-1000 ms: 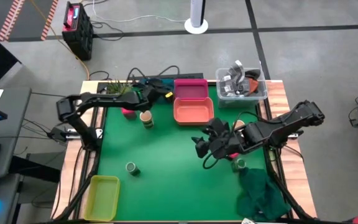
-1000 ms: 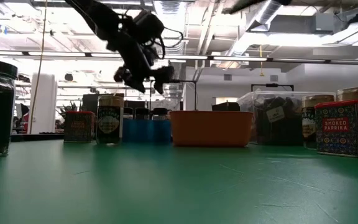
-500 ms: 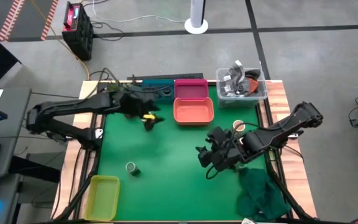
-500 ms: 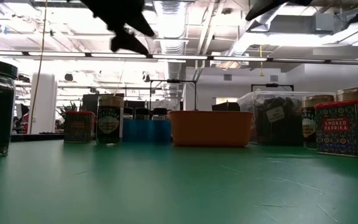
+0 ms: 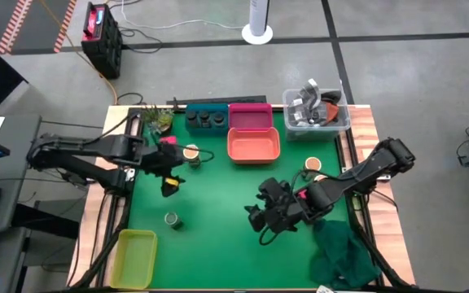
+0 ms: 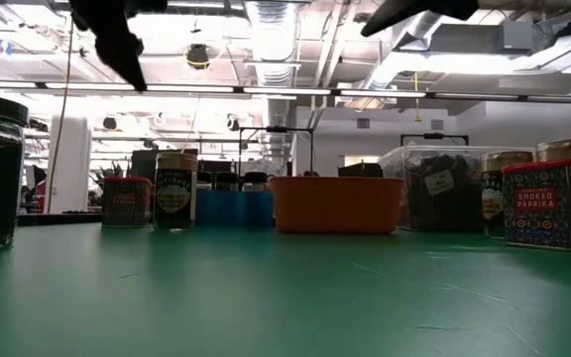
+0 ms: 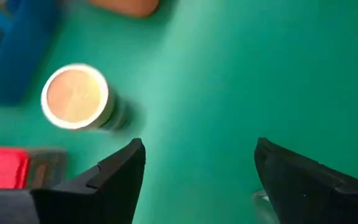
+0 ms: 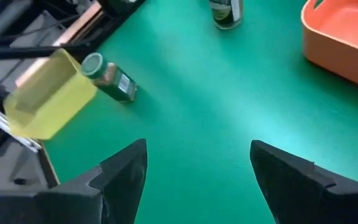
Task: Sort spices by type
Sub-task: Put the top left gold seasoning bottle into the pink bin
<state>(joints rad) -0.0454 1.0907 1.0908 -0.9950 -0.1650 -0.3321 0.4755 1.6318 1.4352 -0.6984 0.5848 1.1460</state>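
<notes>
Above the mat's left side, the left gripper [image 5: 169, 185] has pulled back from the tan-topped jar [image 5: 190, 153], jaws apart and empty; right gripper [image 5: 260, 218], also spread, hovers over the middle of the mat

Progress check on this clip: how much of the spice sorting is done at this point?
Done: three dark round jars sit in the teal plastic tray.
In hand: nothing; the left gripper and right gripper hover open and empty over the green mat.
Left: two tan-topped round jars, pink square box and green-topped clear jar stand loose, and the orange tray, pink tray and yellow tray look empty.
</notes>
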